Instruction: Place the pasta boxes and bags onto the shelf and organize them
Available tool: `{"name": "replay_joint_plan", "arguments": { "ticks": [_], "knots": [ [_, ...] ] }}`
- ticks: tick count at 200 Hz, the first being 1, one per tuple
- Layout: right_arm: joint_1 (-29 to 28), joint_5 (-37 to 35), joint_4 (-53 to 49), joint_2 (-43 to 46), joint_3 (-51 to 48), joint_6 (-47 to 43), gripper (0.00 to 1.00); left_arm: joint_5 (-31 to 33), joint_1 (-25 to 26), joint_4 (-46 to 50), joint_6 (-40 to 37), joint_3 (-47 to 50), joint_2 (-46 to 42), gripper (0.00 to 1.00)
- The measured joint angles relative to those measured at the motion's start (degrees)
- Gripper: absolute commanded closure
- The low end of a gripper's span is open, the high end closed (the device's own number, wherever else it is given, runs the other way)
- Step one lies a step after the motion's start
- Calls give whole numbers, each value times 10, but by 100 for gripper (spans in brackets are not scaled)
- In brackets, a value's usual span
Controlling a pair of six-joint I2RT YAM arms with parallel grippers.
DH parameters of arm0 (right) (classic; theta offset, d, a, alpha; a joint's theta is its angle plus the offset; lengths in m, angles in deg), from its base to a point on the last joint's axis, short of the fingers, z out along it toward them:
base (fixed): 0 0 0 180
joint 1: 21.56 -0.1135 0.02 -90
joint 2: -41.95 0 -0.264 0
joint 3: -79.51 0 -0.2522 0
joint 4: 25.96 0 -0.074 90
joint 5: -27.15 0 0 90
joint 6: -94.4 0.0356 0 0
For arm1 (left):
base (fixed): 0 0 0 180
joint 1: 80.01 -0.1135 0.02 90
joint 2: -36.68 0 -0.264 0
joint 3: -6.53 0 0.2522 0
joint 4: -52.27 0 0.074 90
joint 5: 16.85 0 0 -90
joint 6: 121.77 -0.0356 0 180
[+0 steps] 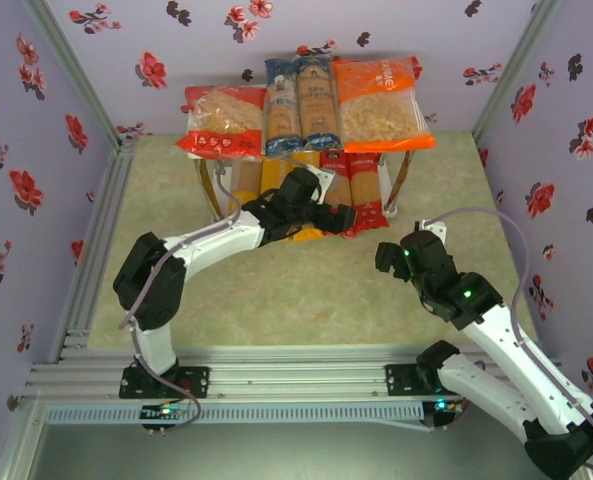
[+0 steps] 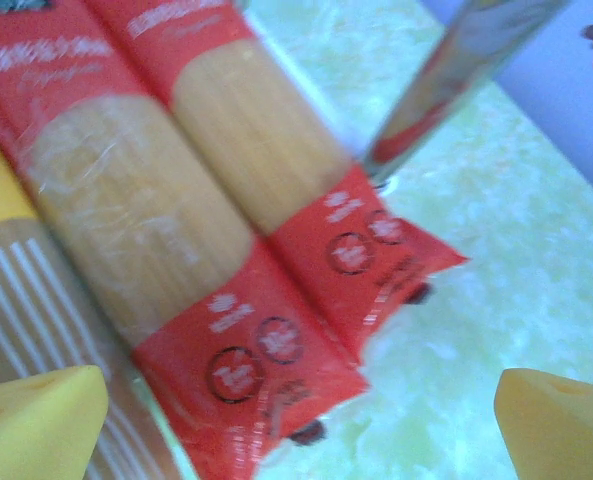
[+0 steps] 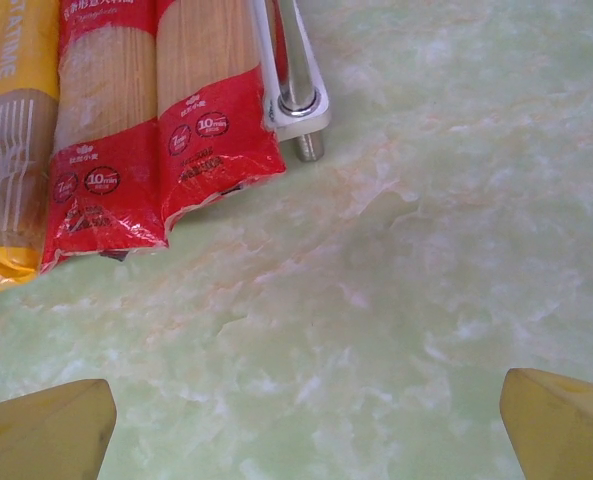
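Observation:
The white shelf [image 1: 403, 176] stands at the back of the table. On its top tier lie a red-ended clear bag [image 1: 223, 122], two blue spaghetti packs [image 1: 298, 103] and an orange bag [image 1: 381, 103]. Yellow-orange packs [image 1: 271, 180] and two red spaghetti packs [image 2: 156, 220] lie side by side on the lower tier, their ends sticking out in front. My left gripper [image 2: 301, 425] hovers open just above the red packs' near ends [image 1: 344, 218], holding nothing. To the right, in front of the shelf, my right gripper [image 3: 301, 430] is open over bare table [image 1: 391, 252].
A metal shelf leg [image 3: 298, 60] with its foot [image 3: 309, 148] stands just right of the red packs. Flowered walls [image 1: 566, 150] enclose the green marbled table [image 1: 306, 290] on three sides. An aluminium rail [image 1: 276, 375] runs along the near edge.

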Motion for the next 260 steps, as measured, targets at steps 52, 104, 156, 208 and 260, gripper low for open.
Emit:
{"name": "replay_joint_plan", "arguments": {
  "ticks": [52,104,156,208,260],
  "knots": [
    [0,-20,-19,2,0,0,1,5,66,2,-43,126,-147,0],
    [0,-46,-44,42,0,0,1,128,56,-7,-29,379,-503,0],
    [2,-68,-57,78,0,7,1,320,30,111,-24,399,-724,0],
    [3,-79,-60,90,0,13,1,483,4,158,-21,416,-739,0],
    [3,-78,-60,90,0,13,1,590,-86,25,-85,509,-736,0]
  ]
}}
